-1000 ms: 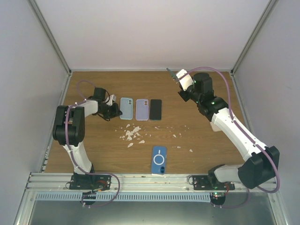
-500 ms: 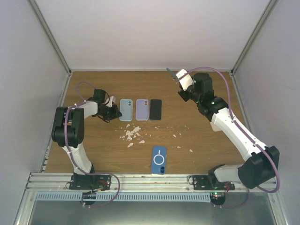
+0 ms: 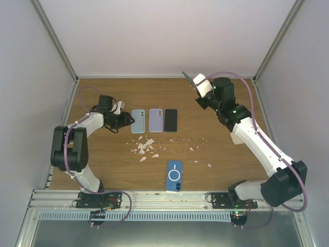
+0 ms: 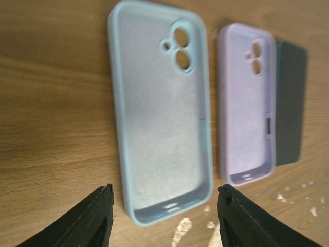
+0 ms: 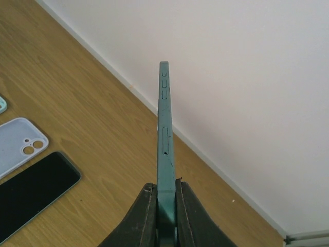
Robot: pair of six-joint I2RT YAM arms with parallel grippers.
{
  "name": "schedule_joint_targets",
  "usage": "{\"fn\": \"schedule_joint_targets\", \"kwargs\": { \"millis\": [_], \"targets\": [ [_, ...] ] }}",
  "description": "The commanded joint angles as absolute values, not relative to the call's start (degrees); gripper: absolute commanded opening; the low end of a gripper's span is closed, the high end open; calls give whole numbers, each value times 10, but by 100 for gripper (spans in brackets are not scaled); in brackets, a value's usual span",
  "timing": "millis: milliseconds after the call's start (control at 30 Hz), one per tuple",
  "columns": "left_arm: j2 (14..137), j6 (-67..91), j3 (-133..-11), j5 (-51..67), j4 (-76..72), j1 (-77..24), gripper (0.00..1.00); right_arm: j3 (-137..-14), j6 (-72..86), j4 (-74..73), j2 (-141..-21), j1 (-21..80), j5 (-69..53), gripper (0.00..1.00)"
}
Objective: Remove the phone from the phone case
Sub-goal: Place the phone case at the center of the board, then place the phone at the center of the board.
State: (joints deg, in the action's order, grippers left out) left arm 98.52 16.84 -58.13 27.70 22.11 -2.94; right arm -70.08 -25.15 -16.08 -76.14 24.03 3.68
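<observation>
The teal phone (image 5: 164, 128) is clamped edge-on in the right tool (image 5: 163, 188) and held raised over the worktop (image 3: 221, 154). It is well apart from the empty light-blue case (image 4: 162, 113), whose near end is flanked by the parted left tool (image 4: 162, 193).

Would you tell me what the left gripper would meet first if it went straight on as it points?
Most likely the light blue case, lying straight ahead of the open left gripper, though depth is unclear.
</observation>
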Motion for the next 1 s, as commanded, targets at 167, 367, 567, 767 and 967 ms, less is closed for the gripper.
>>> {"fn": "schedule_joint_targets", "kwargs": {
  "millis": [167,367,567,767,967],
  "targets": [
    [837,194,-627,346,166,-11,66,-770,-369,-115,-751,234,35,1],
    [790,246,-706,407,123,-11,69,-777,-433,-78,-716,239,39,0],
    [746,309,-739,441,48,-11,74,-765,-491,-20,-674,259,30,1],
    [711,376,-749,489,-13,-15,80,-720,-593,73,-640,320,60,1],
    [676,465,-695,540,-108,-30,84,-654,-754,202,-623,400,118,1]
  ]
}}
